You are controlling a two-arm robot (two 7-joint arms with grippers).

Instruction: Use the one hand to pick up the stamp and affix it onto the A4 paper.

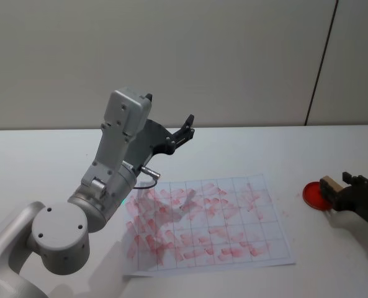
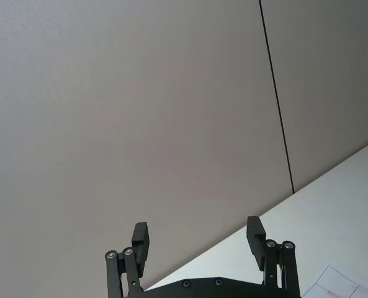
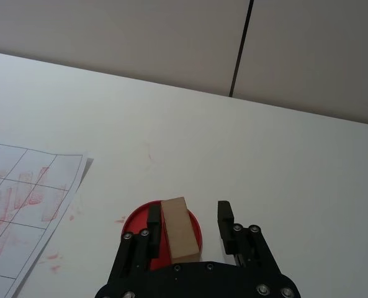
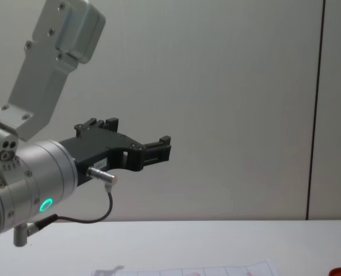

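Observation:
The stamp [image 3: 180, 230], a light tan wooden block, stands on a flat red round disc [image 3: 134, 222] at the table's right side. My right gripper [image 3: 188, 218] is open and straddles the stamp. One finger [image 3: 152, 217] touches the block, and a gap separates it from the other finger [image 3: 225, 217]. In the head view the stamp [image 1: 330, 184] and right gripper [image 1: 350, 191] sit at the right edge, beside the red disc [image 1: 313, 194]. The A4 paper [image 1: 258, 239], ruled in boxes with many pinkish-red marks, lies flat at the table's centre, left of the disc. My left gripper [image 1: 185, 129] is open and raised high above the table.
The white table [image 1: 283, 149] runs back to a plain wall with a dark vertical seam [image 1: 320, 62]. My left arm's silver wrist with its green ring light [image 4: 46, 204] hangs over the paper's left part. A few red smudges [image 3: 120, 220] mark the table near the disc.

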